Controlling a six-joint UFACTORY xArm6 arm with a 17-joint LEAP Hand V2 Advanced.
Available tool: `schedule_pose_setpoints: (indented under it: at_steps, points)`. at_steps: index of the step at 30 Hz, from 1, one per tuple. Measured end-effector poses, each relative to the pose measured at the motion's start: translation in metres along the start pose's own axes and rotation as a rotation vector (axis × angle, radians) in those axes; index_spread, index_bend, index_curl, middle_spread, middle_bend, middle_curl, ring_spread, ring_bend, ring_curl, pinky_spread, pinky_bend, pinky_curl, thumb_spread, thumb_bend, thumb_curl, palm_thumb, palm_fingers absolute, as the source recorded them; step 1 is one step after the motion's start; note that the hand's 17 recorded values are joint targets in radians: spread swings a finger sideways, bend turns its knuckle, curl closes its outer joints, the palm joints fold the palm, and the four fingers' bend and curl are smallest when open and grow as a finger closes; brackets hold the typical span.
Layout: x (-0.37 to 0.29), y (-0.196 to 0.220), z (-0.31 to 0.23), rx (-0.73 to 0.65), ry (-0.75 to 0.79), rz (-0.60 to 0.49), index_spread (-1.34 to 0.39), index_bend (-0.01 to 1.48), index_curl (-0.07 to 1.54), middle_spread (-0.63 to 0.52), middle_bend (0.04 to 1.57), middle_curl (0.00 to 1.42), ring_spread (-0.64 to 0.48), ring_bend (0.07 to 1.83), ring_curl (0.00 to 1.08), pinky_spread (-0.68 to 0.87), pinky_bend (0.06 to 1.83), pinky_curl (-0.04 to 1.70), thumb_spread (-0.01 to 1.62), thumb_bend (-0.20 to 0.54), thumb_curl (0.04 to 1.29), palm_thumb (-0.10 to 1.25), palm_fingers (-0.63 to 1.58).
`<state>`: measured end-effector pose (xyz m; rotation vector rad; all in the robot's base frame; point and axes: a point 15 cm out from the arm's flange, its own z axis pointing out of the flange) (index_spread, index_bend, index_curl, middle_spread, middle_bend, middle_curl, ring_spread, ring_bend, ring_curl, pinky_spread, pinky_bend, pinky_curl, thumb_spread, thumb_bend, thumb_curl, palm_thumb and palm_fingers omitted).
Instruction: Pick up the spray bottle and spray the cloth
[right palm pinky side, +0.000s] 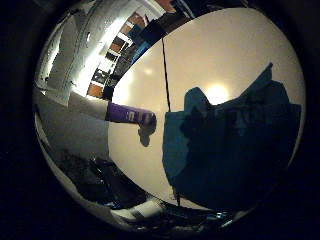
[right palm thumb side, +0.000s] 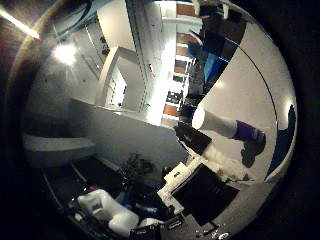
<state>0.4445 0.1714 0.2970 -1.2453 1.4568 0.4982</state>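
Note:
The spray bottle (right palm pinky side: 127, 114) is white with a purple band near its base and stands upright on the white table (right palm pinky side: 215, 55), casting a small shadow. It also shows in the thumb side view as the bottle (right palm thumb side: 231, 128). A dark blue cloth (right palm pinky side: 235, 150) lies spread flat on the table beside the bottle, a short gap away. My hand (right palm thumb side: 107, 212) shows only as white and black parts at the edge of the views. It hovers well off the table, apart from both bottle and cloth, open and holding nothing.
A dark seam (right palm pinky side: 165, 75) runs across the table between bottle and cloth. Beyond the table edge lie a grey partition wall (right palm thumb side: 115, 132), shelving with orange panels (right palm thumb side: 172, 107) and bright ceiling lights (right palm thumb side: 65, 52).

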Motion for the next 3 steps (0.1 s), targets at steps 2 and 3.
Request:
schedule_pose_setpoints:
  at_steps: [2, 3]
  points:
    - [0.0059, 0.0010, -0.0031, 0.004, 0.007, 0.009, -0.22, 0.18, 0.37, -0.02, 0.34, 0.43, 0.02, 0.71, 0.33, 0.37, 0.57, 0.31, 1.00, -0.025, 0.40, 0.70, 0.30]
    - [0.0065, 0.0014, -0.0033, 0.003, 0.007, 0.009, -0.22, 0.18, 0.37, -0.02, 0.34, 0.43, 0.02, 0.71, 0.33, 0.37, 0.57, 0.30, 1.00, -0.025, 0.40, 0.70, 0.30]
